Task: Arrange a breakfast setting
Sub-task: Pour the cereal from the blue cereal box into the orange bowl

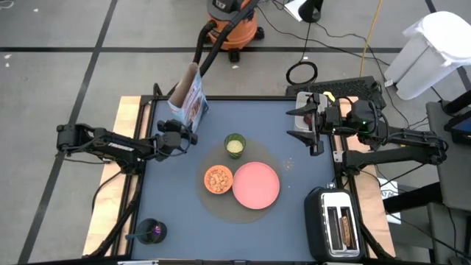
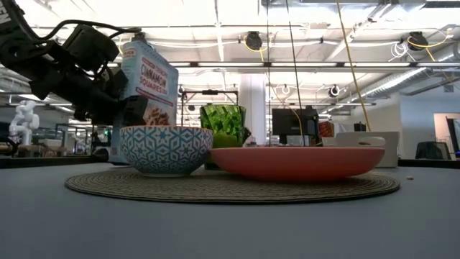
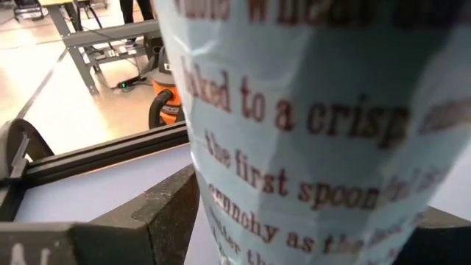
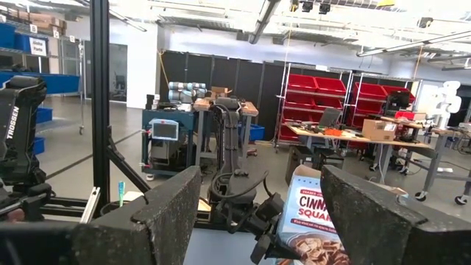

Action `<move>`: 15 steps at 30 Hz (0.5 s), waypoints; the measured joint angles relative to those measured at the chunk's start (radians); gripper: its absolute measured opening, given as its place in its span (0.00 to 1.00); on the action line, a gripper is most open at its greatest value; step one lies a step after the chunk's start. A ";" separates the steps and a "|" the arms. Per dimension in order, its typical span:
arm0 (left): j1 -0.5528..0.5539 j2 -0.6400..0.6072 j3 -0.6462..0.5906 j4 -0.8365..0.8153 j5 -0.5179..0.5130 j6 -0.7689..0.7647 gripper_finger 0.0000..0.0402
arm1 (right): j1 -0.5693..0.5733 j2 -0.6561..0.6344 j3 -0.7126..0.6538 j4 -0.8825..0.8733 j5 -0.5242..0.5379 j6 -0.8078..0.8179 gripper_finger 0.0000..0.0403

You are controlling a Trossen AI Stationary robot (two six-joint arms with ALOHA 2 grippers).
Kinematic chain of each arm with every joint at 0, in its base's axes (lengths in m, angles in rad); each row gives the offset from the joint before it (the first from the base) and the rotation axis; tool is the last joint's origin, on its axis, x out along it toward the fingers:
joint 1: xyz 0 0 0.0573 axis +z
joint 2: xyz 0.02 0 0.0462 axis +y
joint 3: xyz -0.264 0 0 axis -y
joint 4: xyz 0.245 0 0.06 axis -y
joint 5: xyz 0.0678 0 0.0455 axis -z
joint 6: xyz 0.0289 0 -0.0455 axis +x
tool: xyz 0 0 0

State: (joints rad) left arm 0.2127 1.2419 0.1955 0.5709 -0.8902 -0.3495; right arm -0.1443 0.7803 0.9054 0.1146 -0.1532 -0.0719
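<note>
Left gripper [image 1: 185,137] sits at the blue cereal bag [image 1: 188,97], near the table's [image 1: 294,213] far-left corner; fingers [image 3: 158,213] flank the crinkled bag, spread wide, contact unclear. Right gripper [image 1: 309,124] waits at the far-right edge, fingers [image 4: 165,213] parted, nothing between them. 1 bag, upright, glossy, red print. 1 round woven placemat [image 1: 243,210] mid-table carries 3 items: 1 round pink plate [image 1: 256,184], smooth and shallow; 1 small bowl [image 1: 218,179], touching the plate, blue-white geometric pattern outside, cereal inside; 1 small green cup [image 1: 235,145], faceted, just beyond the bowl. 1 purple-teal spoon [image 1: 146,235] lies in a dark cup at the near-left edge. 1 black toaster [image 1: 335,224] at the near-right, 2 slots, 1 brown toast slice [image 1: 344,227] in it. 1 dark-red fruit [image 1: 306,118] in a tray by the right gripper.
</note>
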 joint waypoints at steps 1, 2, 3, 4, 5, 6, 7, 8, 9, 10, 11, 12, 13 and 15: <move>0.000 0.000 0.000 0.000 0.000 0.010 0.69 | 0.000 0.000 0.000 0.000 0.000 0.000 0.68; 0.000 0.000 0.000 0.000 0.000 0.014 0.69 | 0.000 0.000 0.000 0.000 0.000 0.000 0.68; 0.000 0.000 0.000 0.000 0.000 0.015 0.69 | 0.000 0.000 0.000 0.000 0.000 0.000 0.68; 0.000 0.000 0.000 0.000 0.000 0.015 0.69 | 0.000 0.000 0.000 0.000 0.000 0.000 0.68; 0.000 0.000 0.000 0.000 0.000 0.014 0.69 | 0.000 0.000 0.000 0.000 0.000 0.000 0.68; 0.000 0.000 0.000 0.001 0.000 0.014 0.69 | 0.000 0.000 0.000 0.000 0.000 0.000 0.68; 0.000 0.000 0.000 0.001 0.000 0.014 0.69 | 0.000 0.000 0.000 0.000 0.000 0.000 0.68; 0.000 0.000 0.000 0.001 0.000 0.014 0.69 | 0.000 0.000 0.000 0.000 0.000 0.000 0.68; 0.000 0.000 0.000 0.003 0.000 0.014 0.69 | 0.000 0.000 0.000 0.000 0.000 0.000 0.68; 0.000 0.000 0.000 0.007 0.000 0.014 0.69 | 0.000 0.000 0.000 0.000 0.000 0.000 0.68; 0.000 0.000 0.000 0.010 0.000 0.014 0.69 | 0.000 0.000 0.000 0.000 0.000 0.000 0.68; 0.000 0.000 0.000 0.015 0.000 0.014 0.69 | 0.000 0.000 0.000 0.000 0.000 0.000 0.68; 0.000 0.000 0.000 0.020 0.000 0.015 0.69 | 0.000 0.000 0.000 0.000 0.000 0.000 0.68; 0.000 0.000 0.000 0.032 -0.001 0.030 0.69 | 0.000 0.000 0.000 0.000 0.000 0.000 0.68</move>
State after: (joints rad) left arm 0.2127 1.2419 0.1955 0.6030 -0.8909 -0.3197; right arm -0.1442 0.7799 0.9054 0.1146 -0.1532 -0.0719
